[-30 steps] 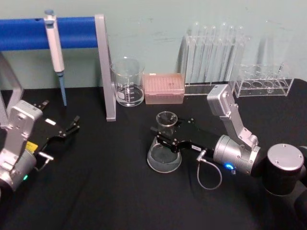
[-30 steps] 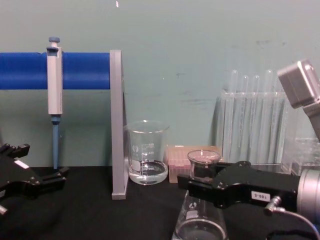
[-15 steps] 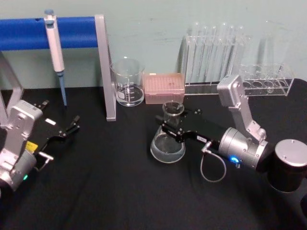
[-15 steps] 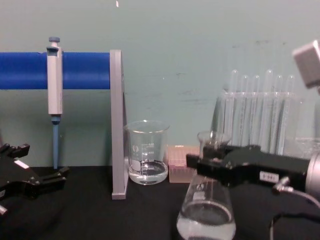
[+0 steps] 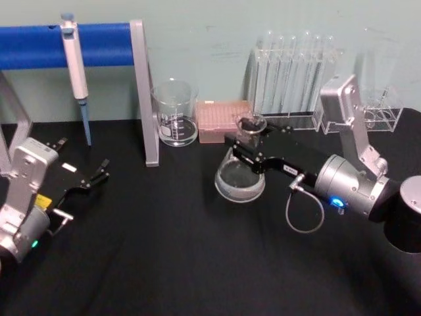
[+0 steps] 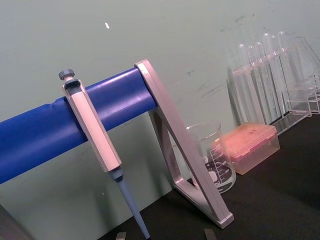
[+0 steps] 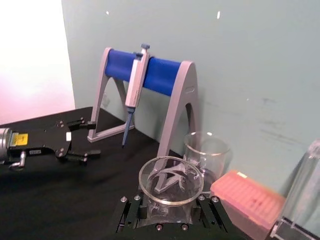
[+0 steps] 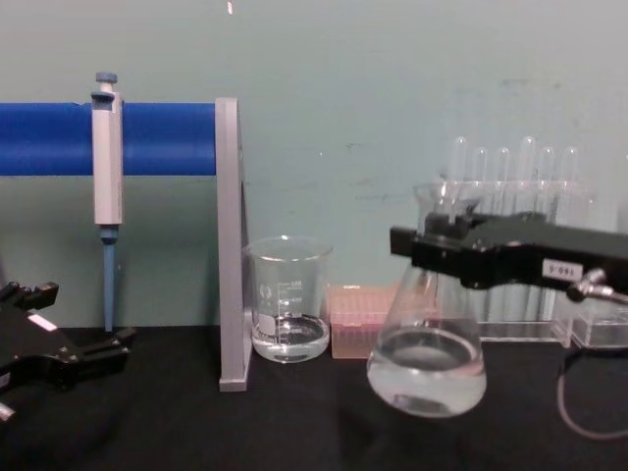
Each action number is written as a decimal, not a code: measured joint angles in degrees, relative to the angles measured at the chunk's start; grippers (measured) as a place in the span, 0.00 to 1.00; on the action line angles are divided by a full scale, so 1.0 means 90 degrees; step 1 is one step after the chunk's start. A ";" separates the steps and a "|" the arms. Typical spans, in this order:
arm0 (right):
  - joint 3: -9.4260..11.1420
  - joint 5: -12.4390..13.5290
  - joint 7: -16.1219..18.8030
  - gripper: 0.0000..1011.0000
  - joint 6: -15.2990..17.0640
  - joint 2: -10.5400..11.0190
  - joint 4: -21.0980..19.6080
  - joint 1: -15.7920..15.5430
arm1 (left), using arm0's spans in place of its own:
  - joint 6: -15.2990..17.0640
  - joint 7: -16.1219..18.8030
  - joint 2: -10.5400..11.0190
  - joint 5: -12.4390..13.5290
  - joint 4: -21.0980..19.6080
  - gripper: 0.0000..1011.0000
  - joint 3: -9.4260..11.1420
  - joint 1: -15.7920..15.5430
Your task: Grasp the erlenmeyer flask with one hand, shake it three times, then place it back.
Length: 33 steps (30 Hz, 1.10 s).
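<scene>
Right gripper: black fingers clamped on the narrow neck of the erlenmeyer flask, just under its flared rim, with the silver wrist reaching back toward the robot's right.
Flask: hanging below the fingers, wide base down, apparently clear of the black tabletop in the chest view; a shallow pool of clear liquid in the bottom.
Step in hand: judged to be the lift, flask aloft; no swings to count yet.
Doing the shake well: short, even swings, with the neck kept close to upright so the liquid stays well under the rim. Firm hold throughout, since smooth glass could slide between flat fingers.
Just behind the gripper: a pink pipette-tip box, with a graduated glass beaker a little farther to the gripper's left, some liquid in it.
Behind, toward the wall: tall clear test tubes standing in a clear rack.
Risk: any swing toward the wall likely to bring glass near glass; safer to keep the motion over the bare cloth in front.
Farther left: a pipette hung on a blue-barred stand, well apart from the gripper.
Left gripper: parked at the far left, well apart, fingers spread and holding nothing.
Put-back: best done straight down, base flat on the cloth before any release.
</scene>
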 joint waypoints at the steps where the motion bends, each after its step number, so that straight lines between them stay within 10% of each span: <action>1: 0.0017 0.0005 -0.0017 0.44 0.0010 0.0012 -0.0040 -0.0010 | 0.0000 0.0000 0.0000 0.0000 0.0000 0.99 0.0000 0.0000; 33: 0.0170 0.0224 -0.0180 0.44 0.0242 0.0132 -0.0437 -0.0078 | 0.0000 0.0000 0.0000 0.0000 0.0000 0.99 0.0000 0.0000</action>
